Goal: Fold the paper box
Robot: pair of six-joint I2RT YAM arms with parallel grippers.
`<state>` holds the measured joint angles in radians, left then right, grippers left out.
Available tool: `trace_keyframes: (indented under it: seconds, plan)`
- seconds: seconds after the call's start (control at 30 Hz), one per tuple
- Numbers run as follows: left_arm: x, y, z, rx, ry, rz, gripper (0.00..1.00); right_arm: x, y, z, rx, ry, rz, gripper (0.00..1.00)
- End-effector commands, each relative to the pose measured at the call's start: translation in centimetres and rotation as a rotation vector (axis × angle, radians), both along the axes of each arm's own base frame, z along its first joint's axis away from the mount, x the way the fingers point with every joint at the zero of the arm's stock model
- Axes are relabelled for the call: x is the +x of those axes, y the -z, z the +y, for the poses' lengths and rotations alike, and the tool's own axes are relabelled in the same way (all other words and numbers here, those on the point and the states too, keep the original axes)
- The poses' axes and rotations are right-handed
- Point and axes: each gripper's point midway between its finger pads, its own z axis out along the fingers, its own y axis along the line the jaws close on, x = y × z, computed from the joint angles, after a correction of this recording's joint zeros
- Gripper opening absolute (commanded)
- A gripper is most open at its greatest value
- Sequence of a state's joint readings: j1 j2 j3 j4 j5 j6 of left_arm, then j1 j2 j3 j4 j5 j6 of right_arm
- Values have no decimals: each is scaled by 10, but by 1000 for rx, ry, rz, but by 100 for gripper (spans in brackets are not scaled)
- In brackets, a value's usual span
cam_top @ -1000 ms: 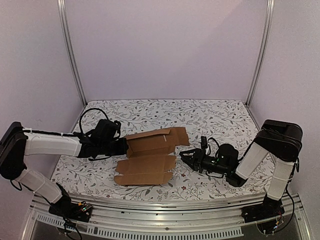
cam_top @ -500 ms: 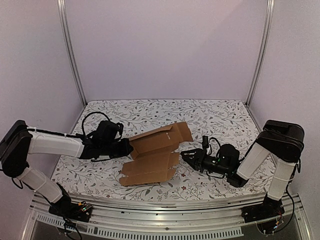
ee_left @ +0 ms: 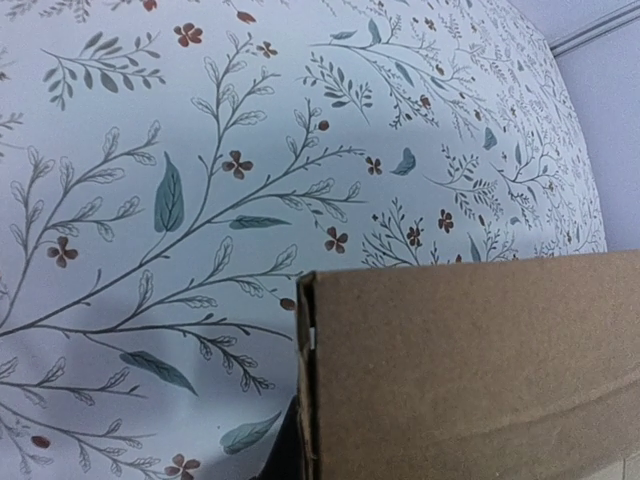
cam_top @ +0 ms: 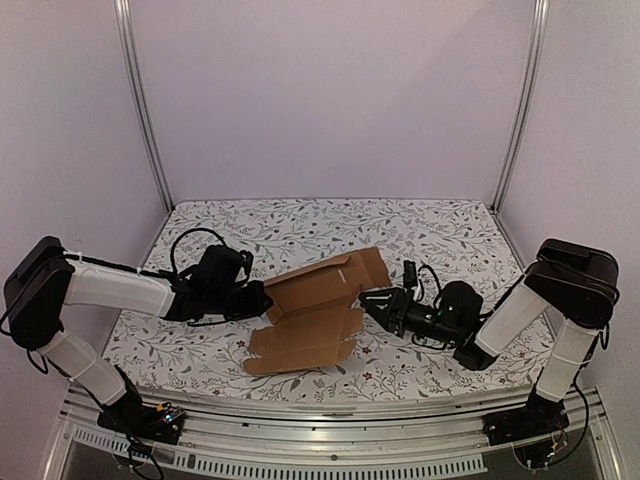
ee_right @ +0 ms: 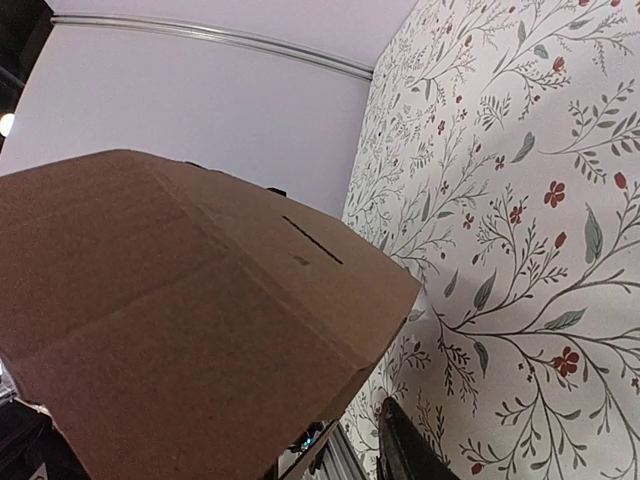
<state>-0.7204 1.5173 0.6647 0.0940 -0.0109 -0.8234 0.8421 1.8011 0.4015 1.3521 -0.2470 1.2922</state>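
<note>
1. The paper box (cam_top: 318,302) is seen as a partly folded sheet of plain brown corrugated cardboard, lying near the middle of the floral-patterned table (cam_top: 330,225), between the two arms.
2. Its long axis is laid roughly left to right across the table, with the right end skewed toward the back; the upper panel is raised and tilted, while the lower panel lies nearer the front edge, with flaps along its front side.
3. A narrow slit is visible in the raised panel in the right wrist view (ee_right: 312,240).
4. No container with contents is shown; nothing is seen inside the unfinished box.
5. The left gripper (cam_top: 262,298) is placed at the left end of the raised panel. Its jaws are pressed together; in the left wrist view the cardboard edge (ee_left: 305,380) fills the foreground, so the sheet appears to be pinched there.
6. The right gripper (cam_top: 372,303) is placed at the right edge of the box, just beside or touching it. Its jaws are partly spread, and it cannot be told whether the cardboard is held between them.
</note>
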Motion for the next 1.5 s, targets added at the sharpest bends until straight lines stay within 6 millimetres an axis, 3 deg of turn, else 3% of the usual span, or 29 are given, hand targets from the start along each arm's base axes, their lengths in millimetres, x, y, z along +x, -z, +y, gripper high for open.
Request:
trace_keyframes:
  seconds: [0.0, 0.17, 0.97, 1.23, 1.47]
  plan:
    - [-1, -7, -16, -38, 37, -12, 0, 2, -23, 8, 56, -19, -70, 32]
    - [-4, -9, -20, -40, 52, -18, 0, 2, -25, 14, 63, -32, -73, 28]
    - [-1, -44, -45, -30, 143, -114, 0, 0, 5, 21, 36, -52, 24, 14]
    - [1, -44, -39, -9, 119, -128, 0, -2, 12, 15, 19, -34, 40, 11]
    - [6, -36, -20, 43, 78, -129, 0, -9, 14, -2, -10, -3, 21, 11]
